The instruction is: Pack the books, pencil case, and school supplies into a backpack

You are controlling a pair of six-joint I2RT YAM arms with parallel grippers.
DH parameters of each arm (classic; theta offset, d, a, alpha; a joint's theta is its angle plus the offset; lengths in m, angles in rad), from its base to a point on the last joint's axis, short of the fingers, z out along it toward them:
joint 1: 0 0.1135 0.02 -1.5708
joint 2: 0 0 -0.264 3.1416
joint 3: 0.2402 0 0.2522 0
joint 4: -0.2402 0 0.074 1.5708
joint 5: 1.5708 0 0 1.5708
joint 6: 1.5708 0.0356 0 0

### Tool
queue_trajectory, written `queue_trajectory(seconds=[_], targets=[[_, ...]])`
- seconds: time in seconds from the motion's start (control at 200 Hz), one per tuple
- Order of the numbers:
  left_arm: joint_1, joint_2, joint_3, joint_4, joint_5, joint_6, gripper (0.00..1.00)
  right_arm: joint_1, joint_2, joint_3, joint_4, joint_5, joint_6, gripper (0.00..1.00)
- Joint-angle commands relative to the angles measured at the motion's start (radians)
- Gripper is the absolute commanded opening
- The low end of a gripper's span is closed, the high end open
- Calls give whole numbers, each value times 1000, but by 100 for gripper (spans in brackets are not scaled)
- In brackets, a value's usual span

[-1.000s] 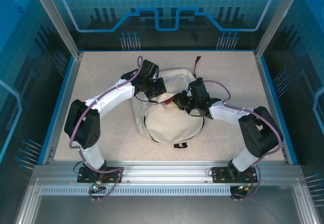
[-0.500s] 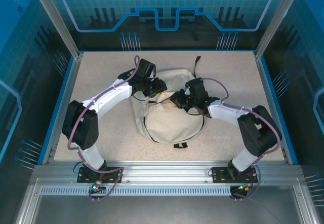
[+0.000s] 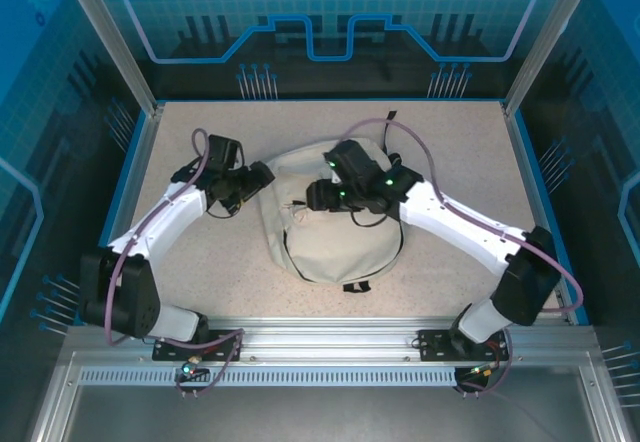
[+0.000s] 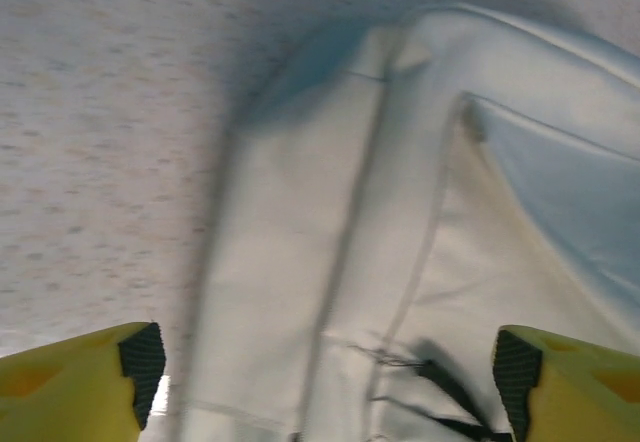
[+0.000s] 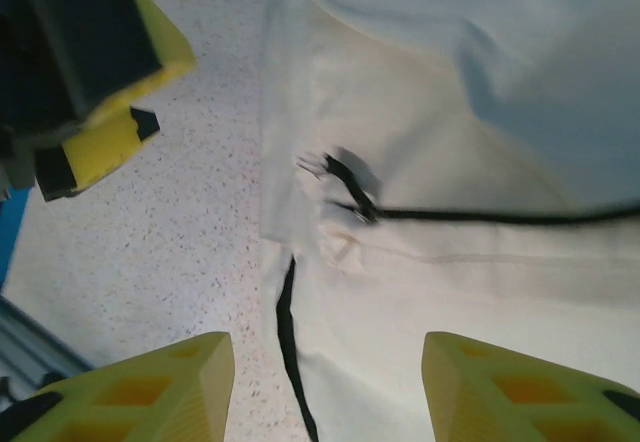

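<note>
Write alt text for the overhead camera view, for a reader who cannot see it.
A cream backpack lies in the middle of a speckled table, between two white robot arms. The left gripper is at its upper left edge; the right gripper is over its upper part.

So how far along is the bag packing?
Looks nearly done: the backpack lies full on the table, its dark zipper apparently closed. In hand: nothing; both arms' jaws stand open near its top. Left: perhaps just pulling away; the contents are hidden.
</note>
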Motion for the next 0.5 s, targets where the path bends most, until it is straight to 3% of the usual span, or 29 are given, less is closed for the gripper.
queue_trajectory(seconds=[0.0,0.24,0.495], targets=[[41,-93,-68,-41,-48,26,92,58,144,163,-241,183,-229,53],[103,-176,-171,-41,-34,26,98,134,487,574,-472,317,-449,51],[136,-195,-191,-39,-22,35,99,133,676,753,-520,372,-481,48]])
